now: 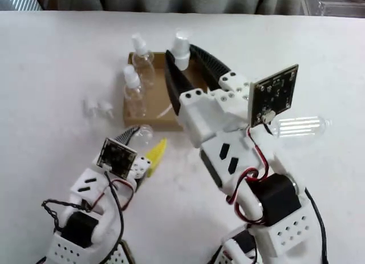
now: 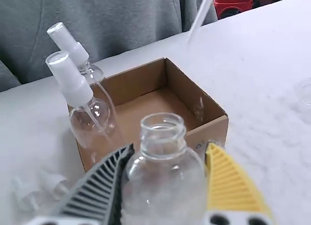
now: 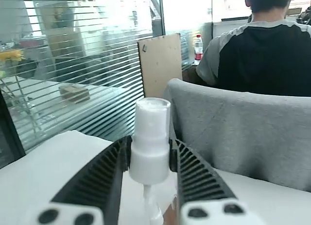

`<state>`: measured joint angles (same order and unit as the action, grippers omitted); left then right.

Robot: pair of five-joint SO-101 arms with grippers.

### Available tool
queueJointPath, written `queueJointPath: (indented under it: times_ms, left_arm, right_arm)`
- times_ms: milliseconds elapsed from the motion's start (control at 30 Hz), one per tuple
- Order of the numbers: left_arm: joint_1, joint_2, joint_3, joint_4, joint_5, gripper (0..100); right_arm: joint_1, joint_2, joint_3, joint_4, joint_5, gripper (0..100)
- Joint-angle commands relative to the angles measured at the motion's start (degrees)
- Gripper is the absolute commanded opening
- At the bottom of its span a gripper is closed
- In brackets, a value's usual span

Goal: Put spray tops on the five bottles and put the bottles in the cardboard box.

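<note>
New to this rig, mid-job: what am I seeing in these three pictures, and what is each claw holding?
These are two small robot arms at a white table. The high view looks down from a fixed camera; the other two pictures come from a camera on each arm's wrist. The left gripper is shut on an open clear bottle. The right gripper is shut on a white spray top, by the cardboard box. Two capped bottles are in the box. On the table, a fourth bottle lies on its side and two loose spray tops wait beside the box.
</note>
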<state>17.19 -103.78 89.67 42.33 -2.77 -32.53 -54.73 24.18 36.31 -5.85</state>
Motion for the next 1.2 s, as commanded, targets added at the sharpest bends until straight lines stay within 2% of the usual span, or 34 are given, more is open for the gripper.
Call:
queueJointPath:
  times_ms: [0, 267, 533, 1167]
  left_arm:
    - [-1.98, -0.75, -4.04, -0.44, 4.57, 2]
    - [-2.24, -0.75, -3.69, -0.53, 4.92, 2]
    - [-2.24, -0.75, -3.69, -0.26, 4.84, 2]
    - [-2.24, -0.75, -3.6, -0.18, 4.48, 2]
  right_arm:
    - [-2.33, -1.19, -2.46, -0.84, -0.53, 1.5]
    - [-7.6, -0.48, -1.32, -2.15, -0.35, 1.5]
    - [-7.43, -0.22, 6.42, -11.47, 0.18, 1.5]
    - [-5.85, 3.74, 7.38, -11.21, 0.18, 1.5]
